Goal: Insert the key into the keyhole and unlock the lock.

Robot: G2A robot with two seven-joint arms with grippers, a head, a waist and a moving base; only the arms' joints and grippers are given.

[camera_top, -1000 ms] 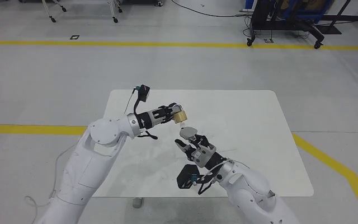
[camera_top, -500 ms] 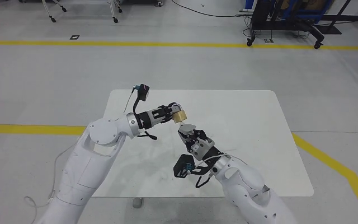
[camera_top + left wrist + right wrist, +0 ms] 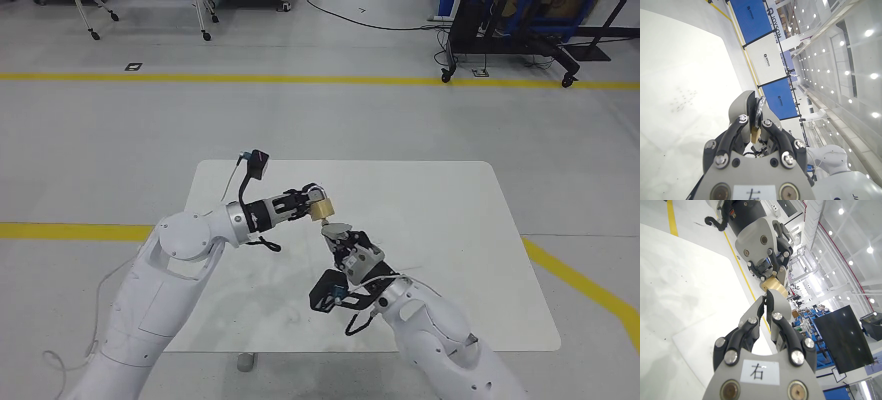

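My left gripper is shut on a brass padlock and holds it in the air over the white table. In the left wrist view the brass body sits between the fingers, and the silver shackle sticks out past them. My right gripper is right below the lock, fingers pressed together on the key. In the right wrist view its tips touch the padlock's lower face, where a small dark bit of key pokes out. The keyhole is hidden.
The table's front edge lies under both arms. Bare tabletop stretches to the right. Yellow floor lines and wheeled frames are far off.
My right gripper has moved toward the padlock, its wrist rolling, and its tips now meet the lock. The left arm has held still.
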